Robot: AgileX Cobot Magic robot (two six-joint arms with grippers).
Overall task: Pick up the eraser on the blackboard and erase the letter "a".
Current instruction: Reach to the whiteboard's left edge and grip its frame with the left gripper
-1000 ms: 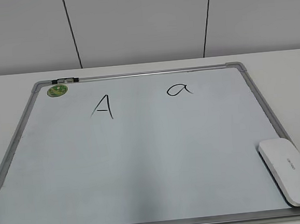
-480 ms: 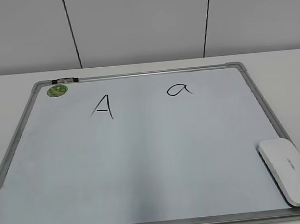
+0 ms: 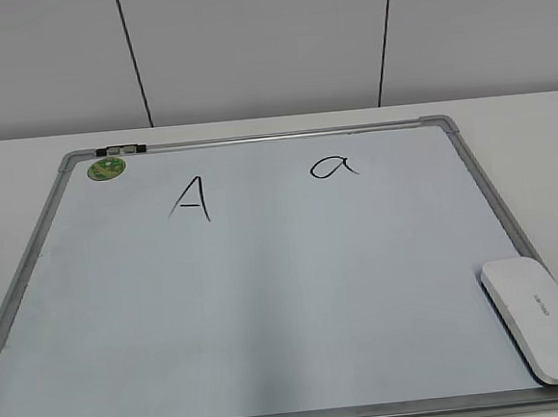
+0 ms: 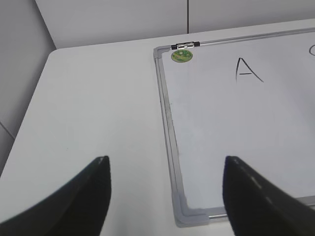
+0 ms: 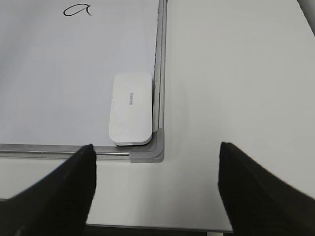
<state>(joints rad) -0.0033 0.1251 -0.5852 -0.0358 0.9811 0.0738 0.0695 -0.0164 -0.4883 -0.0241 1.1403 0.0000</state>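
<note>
The blackboard [image 3: 267, 296] is a white dry-erase board in a silver frame, lying flat on the table. The small cursive letter "a" [image 3: 334, 166] is written near its far right; it also shows in the right wrist view [image 5: 78, 10]. The white eraser [image 3: 541, 317] lies in the board's near right corner, seen in the right wrist view [image 5: 130, 108] against the frame. My right gripper [image 5: 156, 162] is open and empty, above the table just in front of that corner. My left gripper [image 4: 166, 169] is open and empty above the board's near left corner [image 4: 189, 216]. Neither gripper shows in the exterior view.
A capital "A" [image 3: 190, 198] is written left of the small letter. A round green sticker [image 3: 107, 168] and a small clip [image 3: 121, 147] sit at the board's far left corner. White table [image 5: 236, 73] surrounds the board; a panelled wall stands behind.
</note>
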